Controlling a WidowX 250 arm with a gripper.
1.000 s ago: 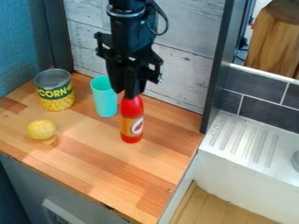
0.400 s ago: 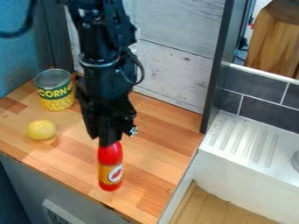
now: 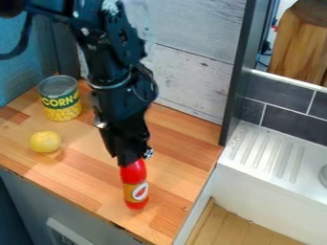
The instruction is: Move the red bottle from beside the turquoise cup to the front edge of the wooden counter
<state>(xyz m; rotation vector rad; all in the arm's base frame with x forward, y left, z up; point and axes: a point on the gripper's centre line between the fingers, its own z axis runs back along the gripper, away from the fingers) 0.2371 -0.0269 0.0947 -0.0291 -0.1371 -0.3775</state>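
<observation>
Your tool (image 3: 129,161) has the red bottle (image 3: 135,185) pinched by its narrow top, likely so it hangs near upright, body free below, over the desk's (image 3: 80,191) front part; the lemon (image 3: 45,142) and corn can (image 3: 60,98) sit well apart, leaving you room.

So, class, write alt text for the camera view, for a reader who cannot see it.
A black robot gripper holds a red bottle by its top near a wooden counter's front edge. A can and a lemon sit further left, a white sink unit to the right.
</observation>
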